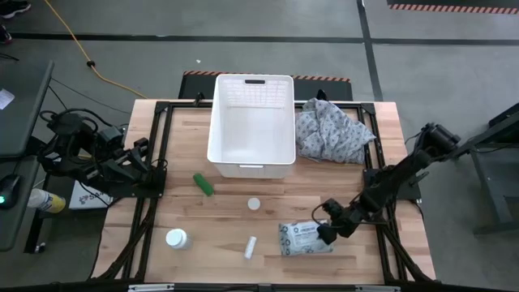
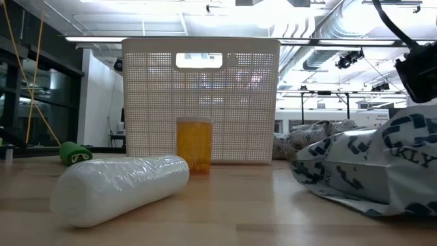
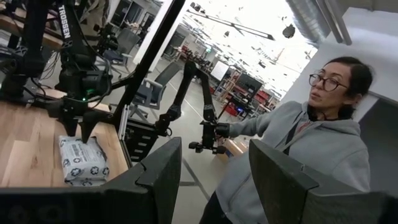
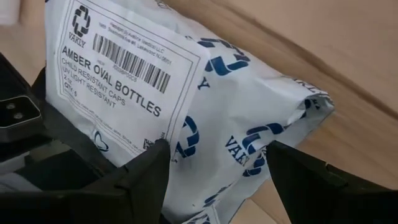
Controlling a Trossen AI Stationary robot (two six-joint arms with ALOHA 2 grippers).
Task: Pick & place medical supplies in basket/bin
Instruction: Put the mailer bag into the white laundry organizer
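White bin (image 1: 251, 158) stands empty at the table's far side. Bottle packet (image 1: 305, 238) lies at the near edge; right gripper (image 1: 328, 230) straddles its end, fingers spread. Step: grasping. Next: close, lift, carry to bin. Left gripper (image 3: 211, 168) parked, spread.

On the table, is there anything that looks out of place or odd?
A crumpled grey cloth lies against the right side of the white bin; it is no medical item. The bin is empty. The right hand is at the packet; the left hand waits at the left edge.
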